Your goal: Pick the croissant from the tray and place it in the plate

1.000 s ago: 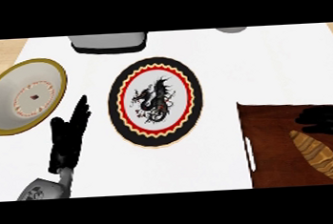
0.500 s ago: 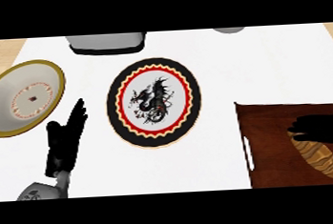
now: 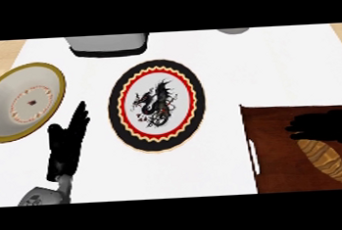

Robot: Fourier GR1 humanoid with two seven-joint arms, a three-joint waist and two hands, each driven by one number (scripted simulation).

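Right hand [image 3: 325, 127] over the croissant's [image 3: 327, 160] upper end on the tray [image 3: 273, 146]; left hand [image 3: 65, 142] resting open beside the plate [image 3: 157, 105].

The croissant probably handles as a light, soft, flaky thing; it would crush or flake if squeezed hard, so I judge the best hold is across its thick middle, fingers on one long side and thumb on the other, not at the tapered tips; it is golden-brown with darker ridges across it, long and tapered, lying aslant on the dark wooden tray; the black right hand covers its upper end, but whether those fingers are curled round it I cannot tell; the left hand has straight fingers and holds nothing; the plate, with a dragon and a red and black rim, lies left of the tray.
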